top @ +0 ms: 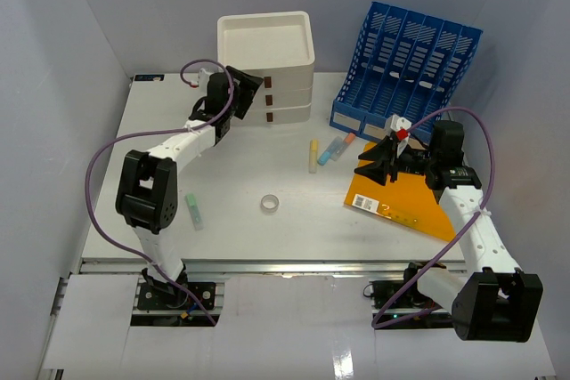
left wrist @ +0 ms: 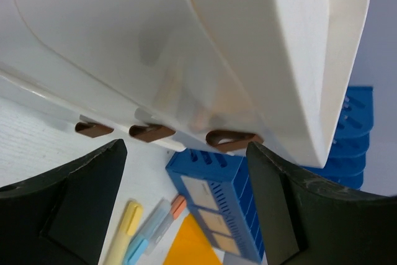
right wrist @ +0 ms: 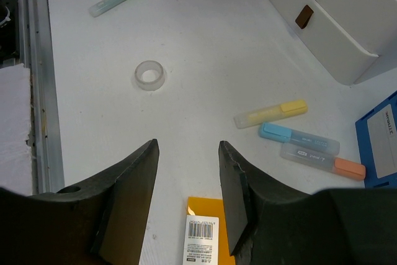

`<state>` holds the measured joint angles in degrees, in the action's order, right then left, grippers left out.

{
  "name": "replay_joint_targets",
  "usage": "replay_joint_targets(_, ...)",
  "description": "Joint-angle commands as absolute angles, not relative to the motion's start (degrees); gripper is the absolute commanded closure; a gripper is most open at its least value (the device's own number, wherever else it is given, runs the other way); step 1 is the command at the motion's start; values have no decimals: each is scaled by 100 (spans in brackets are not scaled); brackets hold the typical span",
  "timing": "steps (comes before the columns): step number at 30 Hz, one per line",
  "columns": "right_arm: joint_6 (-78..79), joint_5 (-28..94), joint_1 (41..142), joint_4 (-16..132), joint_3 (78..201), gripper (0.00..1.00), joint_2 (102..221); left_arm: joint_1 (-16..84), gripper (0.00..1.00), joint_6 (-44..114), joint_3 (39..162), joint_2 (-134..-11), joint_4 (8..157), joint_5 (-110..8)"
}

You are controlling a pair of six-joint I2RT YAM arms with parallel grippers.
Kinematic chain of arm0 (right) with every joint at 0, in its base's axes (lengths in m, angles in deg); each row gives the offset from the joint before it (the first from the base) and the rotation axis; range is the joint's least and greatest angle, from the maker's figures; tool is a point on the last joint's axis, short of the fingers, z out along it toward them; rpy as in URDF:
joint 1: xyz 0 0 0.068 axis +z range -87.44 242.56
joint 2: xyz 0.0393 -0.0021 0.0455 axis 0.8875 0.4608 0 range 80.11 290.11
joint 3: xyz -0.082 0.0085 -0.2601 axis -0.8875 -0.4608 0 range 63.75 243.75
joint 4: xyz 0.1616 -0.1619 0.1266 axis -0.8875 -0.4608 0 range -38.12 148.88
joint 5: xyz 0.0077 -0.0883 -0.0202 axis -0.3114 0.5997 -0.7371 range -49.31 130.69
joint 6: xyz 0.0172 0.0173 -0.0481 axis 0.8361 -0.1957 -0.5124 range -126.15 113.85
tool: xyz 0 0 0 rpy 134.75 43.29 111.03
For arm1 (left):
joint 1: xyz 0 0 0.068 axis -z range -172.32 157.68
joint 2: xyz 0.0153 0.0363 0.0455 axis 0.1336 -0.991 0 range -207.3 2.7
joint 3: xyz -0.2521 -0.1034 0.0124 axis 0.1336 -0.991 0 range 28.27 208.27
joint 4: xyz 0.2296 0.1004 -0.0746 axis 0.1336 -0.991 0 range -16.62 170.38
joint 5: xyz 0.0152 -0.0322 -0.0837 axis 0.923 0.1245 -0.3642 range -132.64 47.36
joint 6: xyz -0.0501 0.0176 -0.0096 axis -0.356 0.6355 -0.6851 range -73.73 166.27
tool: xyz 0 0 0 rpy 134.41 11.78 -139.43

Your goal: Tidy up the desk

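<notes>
Your counter (top: 267, 166) is a flat, matte white rectangle under both arms, its long axis running left to right, with a metal rail on the near edge. At its far side sits a glossy white drawer box (top: 265, 51) with brown handles, its drawers shut. The left claw (top: 242, 95) is spread just before the box front. To the box's right, the right claw (top: 378, 166) is spread above an orange folder (top: 410, 211), pinching nothing.

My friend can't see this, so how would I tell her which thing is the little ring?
On the big white desk, look at the middle, left of the orange folder. The ring lies there alone: a small clear tape roll, the only round thing among long markers.
</notes>
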<state>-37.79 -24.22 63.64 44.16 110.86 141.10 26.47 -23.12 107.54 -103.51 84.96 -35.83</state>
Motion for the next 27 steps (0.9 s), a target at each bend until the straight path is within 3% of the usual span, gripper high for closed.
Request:
replay_joint_targets(1,-3735,-2625,6322,4583,11112,50,14009,2587,11,-1298,10172,-9766,9472,-4411)
replay_joint_targets(7,-3735,-2710,6327,4585,11110,50,14034,2623,13,359,9156,-9057,9934,-5119)
replay_joint_targets(14,-3735,-2717,6327,4578,11103,50,14056,2825,14,2561,8996,-9149,10119,-5417)
replay_joint_targets(27,-3744,-2673,6142,4569,11099,49,14097,3228,20,2856,10341,-10588,10381,-3949)
